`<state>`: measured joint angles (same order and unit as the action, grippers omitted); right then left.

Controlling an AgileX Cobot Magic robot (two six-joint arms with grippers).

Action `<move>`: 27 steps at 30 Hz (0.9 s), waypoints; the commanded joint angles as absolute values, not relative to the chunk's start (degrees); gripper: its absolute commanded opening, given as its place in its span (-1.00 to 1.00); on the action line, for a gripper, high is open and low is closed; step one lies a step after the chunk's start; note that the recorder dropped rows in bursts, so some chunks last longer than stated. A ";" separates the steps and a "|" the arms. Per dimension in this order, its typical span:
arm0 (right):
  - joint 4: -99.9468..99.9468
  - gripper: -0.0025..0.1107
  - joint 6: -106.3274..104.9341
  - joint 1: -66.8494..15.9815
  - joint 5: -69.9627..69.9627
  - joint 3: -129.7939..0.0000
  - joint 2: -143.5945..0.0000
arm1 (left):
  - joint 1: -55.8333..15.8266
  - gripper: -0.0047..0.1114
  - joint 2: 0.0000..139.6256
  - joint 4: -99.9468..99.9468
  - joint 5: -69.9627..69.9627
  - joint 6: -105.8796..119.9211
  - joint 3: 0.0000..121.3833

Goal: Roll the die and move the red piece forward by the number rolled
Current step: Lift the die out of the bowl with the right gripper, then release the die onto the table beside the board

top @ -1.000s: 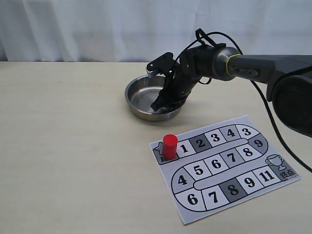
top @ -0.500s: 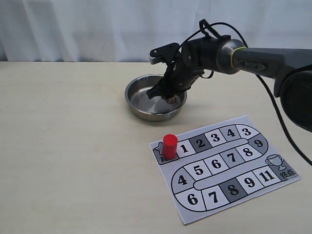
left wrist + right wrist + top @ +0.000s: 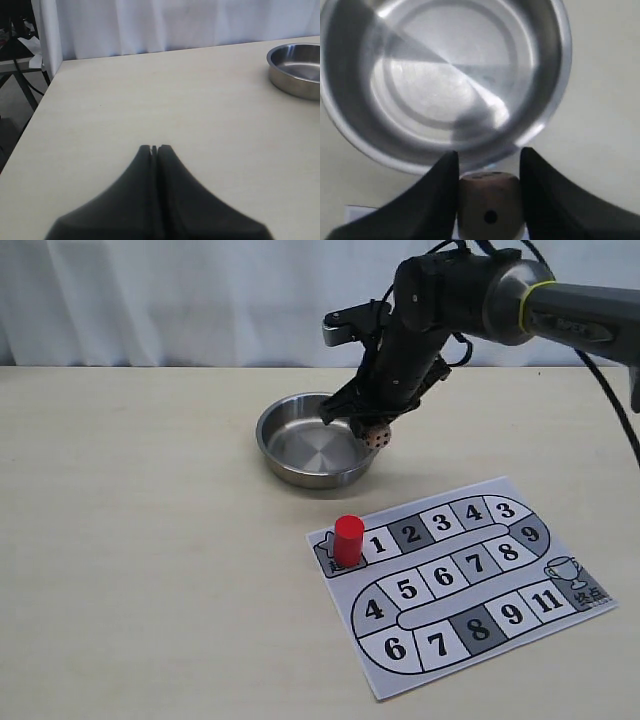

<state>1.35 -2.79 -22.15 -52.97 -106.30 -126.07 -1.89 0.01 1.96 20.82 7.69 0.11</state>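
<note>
My right gripper (image 3: 372, 426) (image 3: 489, 162) is shut on the tan die (image 3: 377, 437) (image 3: 490, 205) and holds it in the air above the near right rim of the steel bowl (image 3: 283, 464) (image 3: 547, 107). One dark pip faces the right wrist camera. The bowl holds nothing. The red piece (image 3: 348, 539) stands upright on the start square at the left end of the paper board (image 3: 560, 625), beside square 1. My left gripper (image 3: 154, 148) is shut with nothing in it, high over bare table far left of the bowl (image 3: 290, 82).
The numbered paper board lies at the front right of the tan table. A white curtain hangs behind. In the left wrist view the table's edge (image 3: 42, 102) drops off to the floor. The right arm's cable hangs clear of the board.
The right gripper has lifted the die out of the bowl, rising and shifting right over the rim. The red piece and left gripper have not moved.
</note>
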 commanded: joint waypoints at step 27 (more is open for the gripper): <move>-4.41 -0.88 -8.63 7.55 -25.82 -71.84 -112.39 | -1.99 -0.92 0.00 2.23 20.28 7.46 0.00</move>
